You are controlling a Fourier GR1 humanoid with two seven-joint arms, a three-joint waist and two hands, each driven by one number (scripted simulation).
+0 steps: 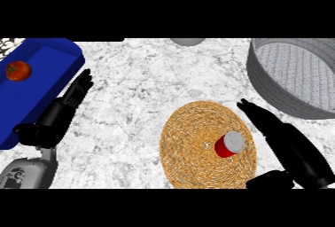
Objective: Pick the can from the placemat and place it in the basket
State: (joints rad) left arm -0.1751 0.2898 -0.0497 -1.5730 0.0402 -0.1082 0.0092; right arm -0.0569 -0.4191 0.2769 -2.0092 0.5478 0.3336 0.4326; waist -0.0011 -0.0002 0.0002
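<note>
Can (229,144) tilts, seemingly, on placemat (189,133) over marble counter (144,88).

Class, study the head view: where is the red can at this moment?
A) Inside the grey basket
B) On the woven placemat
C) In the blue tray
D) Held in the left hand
B: the can stands on the woven placemat, outside the basket, with the open right hand beside it.
</note>
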